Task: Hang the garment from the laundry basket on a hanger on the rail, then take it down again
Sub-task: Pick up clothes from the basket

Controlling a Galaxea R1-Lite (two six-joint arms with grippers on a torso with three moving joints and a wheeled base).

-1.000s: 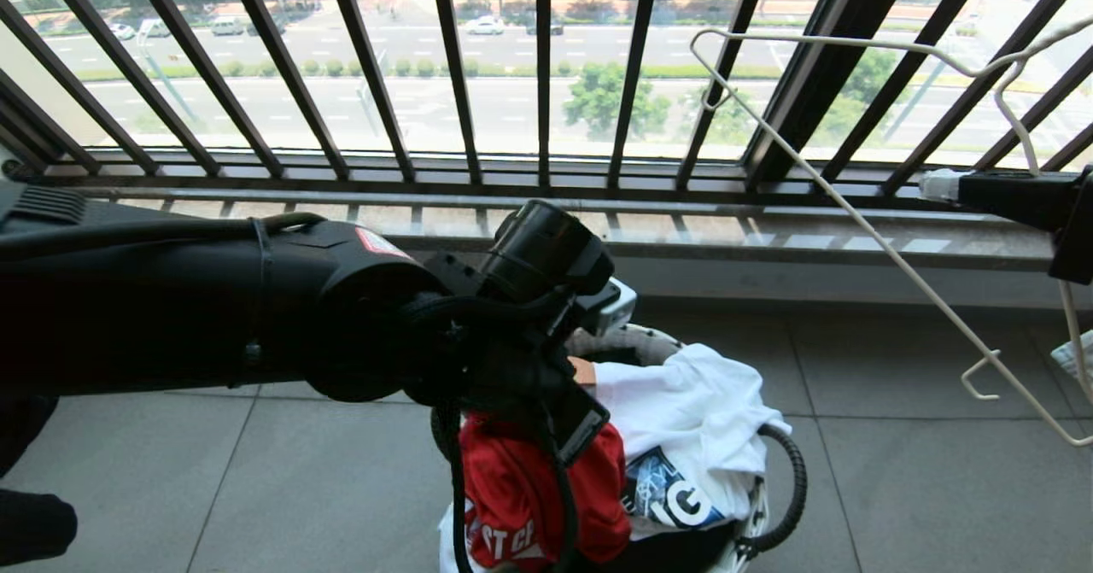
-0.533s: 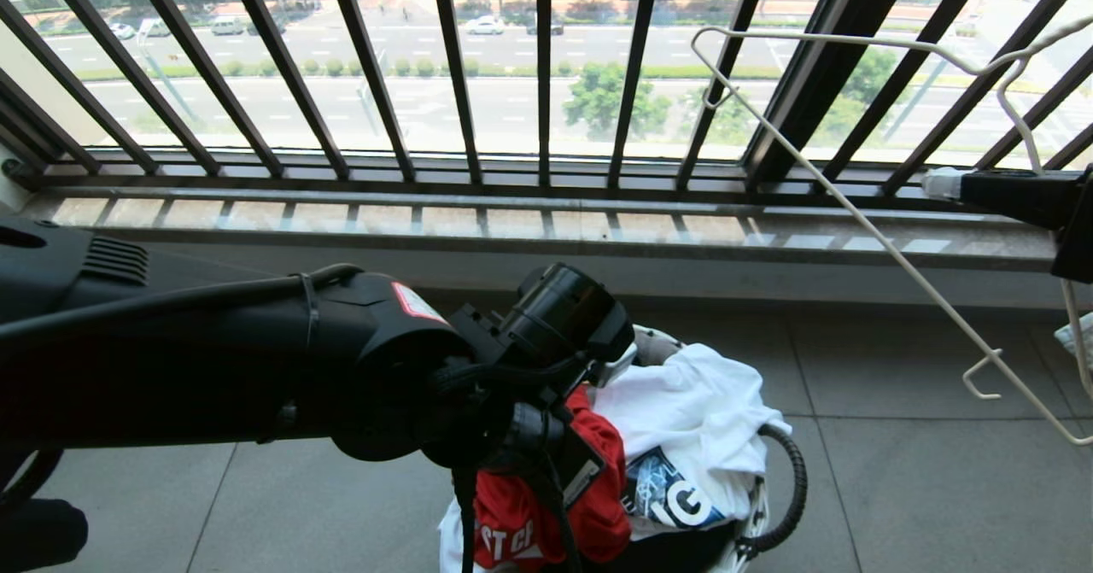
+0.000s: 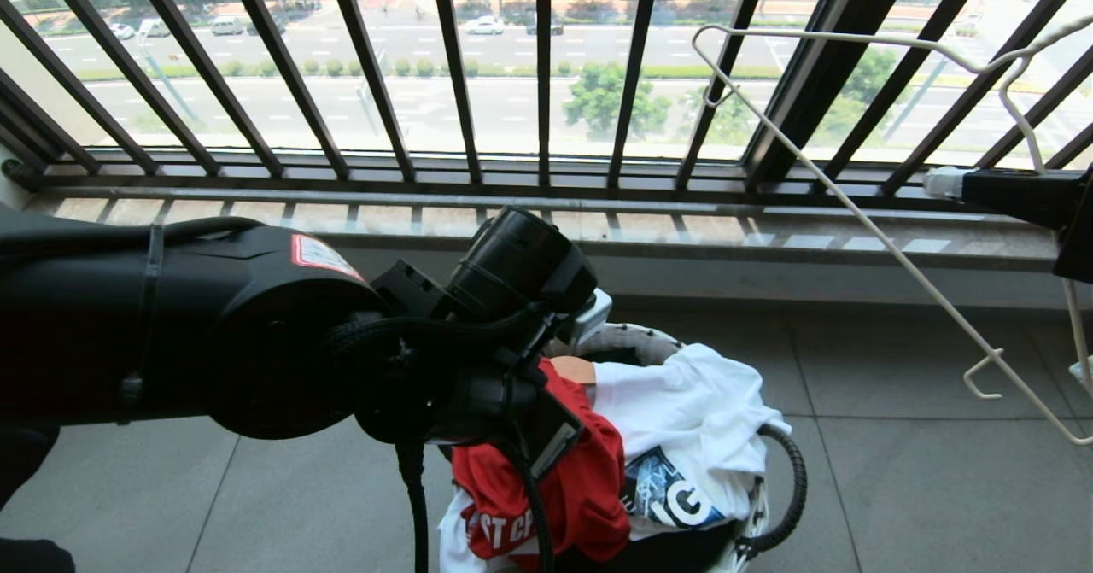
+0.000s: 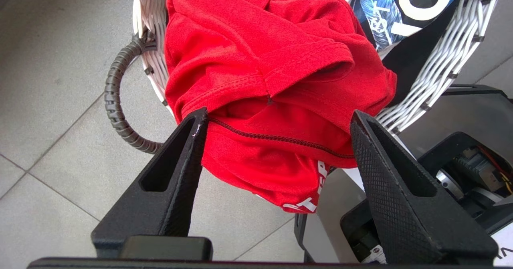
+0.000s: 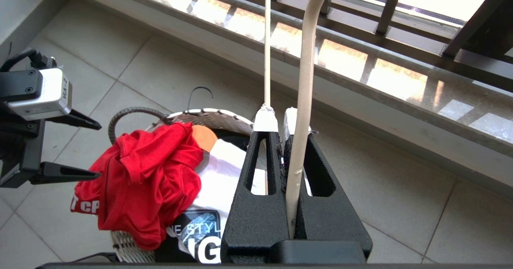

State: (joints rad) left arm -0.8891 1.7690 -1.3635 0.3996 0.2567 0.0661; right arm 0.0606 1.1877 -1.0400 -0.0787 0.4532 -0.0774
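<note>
Left gripper spread wide, straddling a bunched fold of the garment, heaped red just ahead of the fingertips over the laundry basket rim. Best pushed deeper before closing, catching one thick fold rather than a loose hem. Right gripper off to the side, clamped on the hanger. Beyond: collar and shoulders buried, hard to locate; rail nowhere visible.
</note>
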